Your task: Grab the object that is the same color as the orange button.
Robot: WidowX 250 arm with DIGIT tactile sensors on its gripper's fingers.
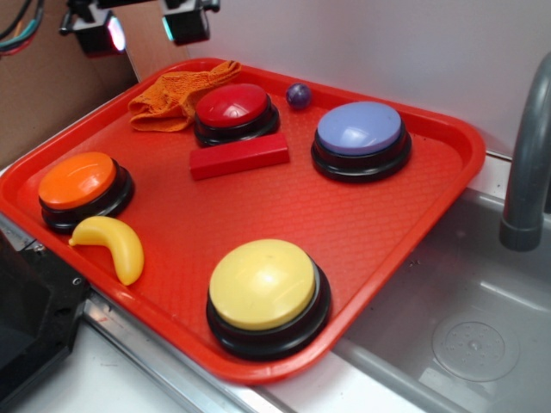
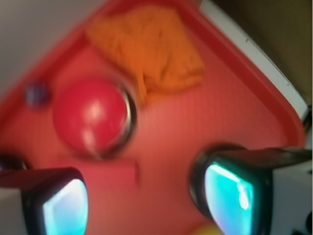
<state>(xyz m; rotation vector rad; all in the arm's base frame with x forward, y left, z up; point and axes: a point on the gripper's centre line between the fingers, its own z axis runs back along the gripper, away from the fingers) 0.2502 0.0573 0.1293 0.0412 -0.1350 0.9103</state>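
The gripper (image 1: 144, 30) hung high, jaws apart and empty; the orange rag (image 1: 176, 96) lay crumpled below them, lengthwise along the tray's (image 1: 413, 224) far rim.

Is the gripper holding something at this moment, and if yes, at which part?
Nothing is held. The gripper is open, with only the red tray and the end of the red block visible between its fingers, and the orange cloth lies untouched in the tray's corner beside the red button.
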